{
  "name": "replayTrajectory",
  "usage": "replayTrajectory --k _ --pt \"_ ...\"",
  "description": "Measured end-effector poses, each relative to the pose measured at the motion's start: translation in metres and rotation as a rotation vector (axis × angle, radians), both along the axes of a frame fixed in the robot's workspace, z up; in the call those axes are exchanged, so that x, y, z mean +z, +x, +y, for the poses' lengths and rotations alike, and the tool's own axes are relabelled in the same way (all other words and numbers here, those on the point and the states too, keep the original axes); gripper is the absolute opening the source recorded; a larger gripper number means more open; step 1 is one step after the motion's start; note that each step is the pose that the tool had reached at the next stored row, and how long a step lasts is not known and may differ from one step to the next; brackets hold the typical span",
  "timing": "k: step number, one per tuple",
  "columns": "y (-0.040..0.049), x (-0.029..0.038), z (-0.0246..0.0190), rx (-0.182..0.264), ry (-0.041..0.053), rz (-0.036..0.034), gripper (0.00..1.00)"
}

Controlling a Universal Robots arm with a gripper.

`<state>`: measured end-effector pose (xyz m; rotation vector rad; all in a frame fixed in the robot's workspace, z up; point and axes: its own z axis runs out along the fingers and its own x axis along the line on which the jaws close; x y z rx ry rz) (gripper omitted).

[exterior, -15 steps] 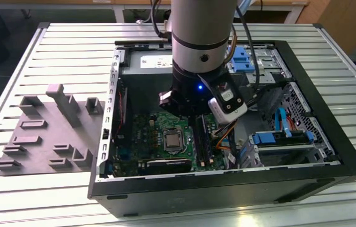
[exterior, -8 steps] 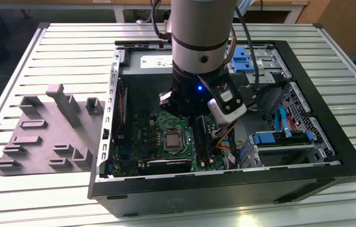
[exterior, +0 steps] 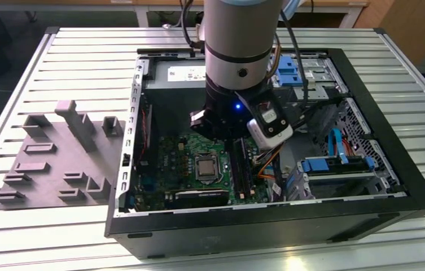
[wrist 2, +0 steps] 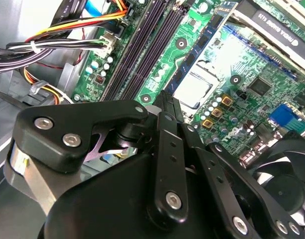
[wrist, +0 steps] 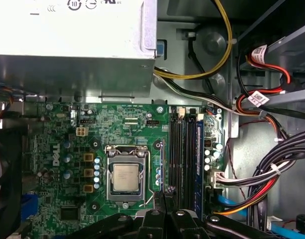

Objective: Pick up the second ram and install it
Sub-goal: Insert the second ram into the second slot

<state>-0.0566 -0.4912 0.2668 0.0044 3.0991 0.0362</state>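
Observation:
My gripper (exterior: 223, 134) hangs inside the open computer case, above the motherboard. In both wrist views its fingertips (wrist 2: 166, 102) (wrist: 166, 196) are pressed together. They grip the second ram (wrist 2: 207, 45), a thin bluish stick with black chips that runs parallel to the memory slots (wrist 2: 140, 50). The gripper hovers between the slots (wrist: 182, 159) and the silver processor (wrist: 126, 178), clear of the board. A blue stick (wrist: 199, 164) sits in the slot farthest from the processor.
A pale grey tray (exterior: 54, 164) with upright blocks lies on the slatted table at the exterior view's left. Cable bundles (wrist: 262, 174) run beside the slots. The silver power supply (wrist: 68, 45) and the drive bays (exterior: 340, 166) border the board.

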Motion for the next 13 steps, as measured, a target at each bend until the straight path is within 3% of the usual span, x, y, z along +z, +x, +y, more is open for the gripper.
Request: replayTrajectory --k 13 --pt "0.0008 -0.0048 0.0019 -0.014 0.0000 0.0000 0.11"
